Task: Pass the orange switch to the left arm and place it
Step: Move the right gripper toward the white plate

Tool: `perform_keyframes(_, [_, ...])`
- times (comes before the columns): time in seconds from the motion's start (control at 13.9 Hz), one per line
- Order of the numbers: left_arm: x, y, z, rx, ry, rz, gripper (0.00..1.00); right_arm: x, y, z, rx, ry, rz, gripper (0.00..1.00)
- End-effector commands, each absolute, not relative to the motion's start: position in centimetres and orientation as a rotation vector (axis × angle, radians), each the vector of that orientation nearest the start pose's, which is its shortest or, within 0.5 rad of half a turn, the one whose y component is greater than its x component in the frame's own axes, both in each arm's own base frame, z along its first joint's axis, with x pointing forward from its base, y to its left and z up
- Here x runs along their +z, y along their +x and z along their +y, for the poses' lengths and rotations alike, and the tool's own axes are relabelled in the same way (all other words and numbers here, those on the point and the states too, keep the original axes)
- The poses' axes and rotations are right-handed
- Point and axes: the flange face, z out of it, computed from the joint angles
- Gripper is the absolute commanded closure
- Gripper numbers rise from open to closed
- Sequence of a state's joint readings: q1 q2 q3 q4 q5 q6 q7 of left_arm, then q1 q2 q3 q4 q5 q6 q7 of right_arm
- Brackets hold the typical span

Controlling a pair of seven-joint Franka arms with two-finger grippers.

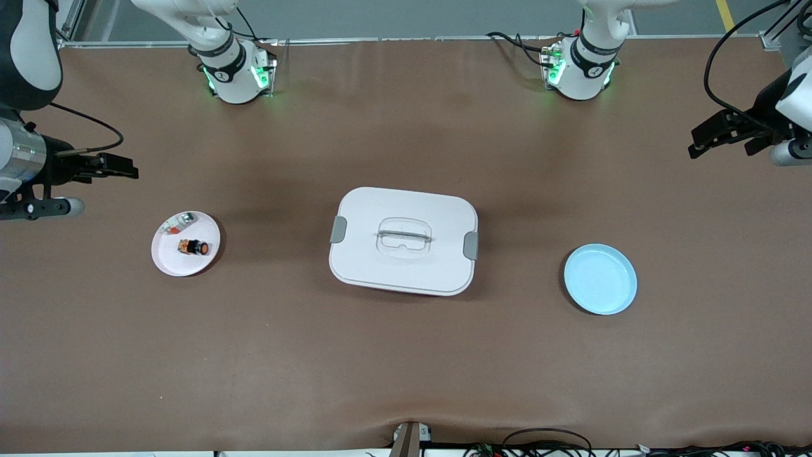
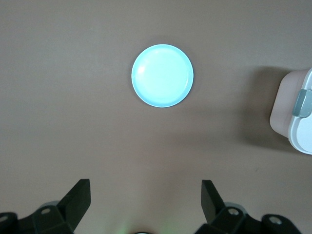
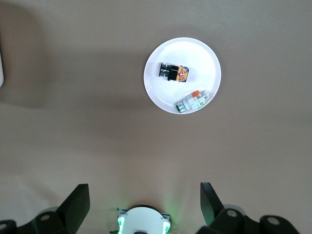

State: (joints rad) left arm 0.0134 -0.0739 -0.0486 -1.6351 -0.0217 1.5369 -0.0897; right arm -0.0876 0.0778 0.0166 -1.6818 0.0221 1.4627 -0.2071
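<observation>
The orange switch (image 1: 193, 247) lies on its side on a small white plate (image 1: 171, 260) toward the right arm's end of the table. It also shows in the right wrist view (image 3: 174, 73). The box (image 1: 403, 240) stands at the table's middle, lid on. My right gripper (image 1: 132, 170) is open and empty, high over the table at its own end, apart from the white plate. My left gripper (image 1: 693, 143) is open and empty, high over the table at the left arm's end. Both grippers' open jaws show in their own wrist views (image 3: 144, 200) (image 2: 146, 197).
A small silvery-clear part with a red bit (image 1: 179, 222) shares the white plate (image 3: 204, 68) with the switch. A light blue plate (image 1: 600, 279) (image 2: 162, 75) lies bare toward the left arm's end. A corner of the box (image 2: 295, 112) shows in the left wrist view.
</observation>
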Motion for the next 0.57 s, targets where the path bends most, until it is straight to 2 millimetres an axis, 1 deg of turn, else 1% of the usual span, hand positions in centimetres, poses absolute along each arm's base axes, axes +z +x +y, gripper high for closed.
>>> perform_keyframes(0.0, [63.6, 53.0, -1.9, 0.049, -3.143, -0.05, 0.0, 50.5, 54.9, -5.0, 0.474, -2.935, -0.51, 0.0])
perform_keyframes(0.07, [63.6, 53.0, -1.8, 0.046, -3.141, -0.051, 0.0, 49.9, 54.8, -5.3, 0.47, -2.909, -0.586, 0.0])
perform_keyframes(0.14, [63.6, 53.0, -1.8, 0.048, -3.141, -0.051, 0.0, 49.8, 54.9, -5.5, 0.454, -2.886, -0.667, 0.0])
perform_keyframes(0.22, [63.6, 53.0, -1.9, 0.049, -3.143, -0.05, 0.0, 49.3, 55.1, -5.5, 0.428, -2.856, -0.775, 0.0])
perform_keyframes(0.29, [63.6, 53.0, -1.8, 0.048, -3.141, -0.051, 0.0, 48.0, 55.2, -5.5, 0.414, -2.822, -0.867, 0.0])
perform_keyframes(0.36, [63.6, 53.0, -1.9, 0.049, -3.143, -0.05, 0.0, 46.2, 55.6, -5.3, 0.424, -2.759, -0.995, 0.0])
perform_keyframes(0.5, [63.6, 53.0, -1.8, 0.048, -3.141, -0.051, 0.0, 43.5, 56.0, -5.6, 0.386, -2.677, -1.171, 0.0])
